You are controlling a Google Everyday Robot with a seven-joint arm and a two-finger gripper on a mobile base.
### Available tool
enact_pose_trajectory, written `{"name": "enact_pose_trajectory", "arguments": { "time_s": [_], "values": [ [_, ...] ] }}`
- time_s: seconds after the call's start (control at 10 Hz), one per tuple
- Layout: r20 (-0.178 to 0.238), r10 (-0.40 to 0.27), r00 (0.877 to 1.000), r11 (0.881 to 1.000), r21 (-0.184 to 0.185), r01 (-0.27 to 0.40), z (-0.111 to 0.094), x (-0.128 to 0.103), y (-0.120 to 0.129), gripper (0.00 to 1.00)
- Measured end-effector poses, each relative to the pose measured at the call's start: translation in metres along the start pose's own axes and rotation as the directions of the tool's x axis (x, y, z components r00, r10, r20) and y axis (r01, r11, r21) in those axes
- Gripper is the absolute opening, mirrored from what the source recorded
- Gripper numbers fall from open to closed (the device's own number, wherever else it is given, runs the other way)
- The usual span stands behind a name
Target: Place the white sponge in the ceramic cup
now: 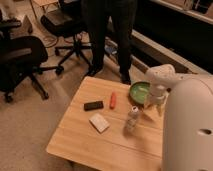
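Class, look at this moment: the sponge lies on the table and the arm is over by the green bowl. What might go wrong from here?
1. The end effector hangs by the green bowl, and the upright bottle stands between it and the sponge; a direct reach might topple the bottle.
2. The sponge lies flat on the table, so a grasp might slip off it or scrape the wood.
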Motion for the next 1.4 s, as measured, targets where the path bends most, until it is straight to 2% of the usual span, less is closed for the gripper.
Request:
{"name": "enact_pose_trajectory", "arguments": {
  "time_s": [0.9, 1.0, 1.2, 1.4],
  "values": [
    [0.000, -0.001, 1.000, 1.000, -0.001, 0.001, 0.000, 0.000, 0.000, 0.65],
    [0.005, -0.014, 1.000, 1.000, -0.011, 0.014, -0.006, 0.001, 0.003, 0.65],
    [0.066, -0.083, 0.994, 0.994, -0.061, 0.087, -0.037, -0.001, 0.021, 0.65],
    [0.117, -0.142, 0.983, 0.986, -0.077, 0.151, -0.058, 0.003, 0.039, 0.65]
  ]
}}
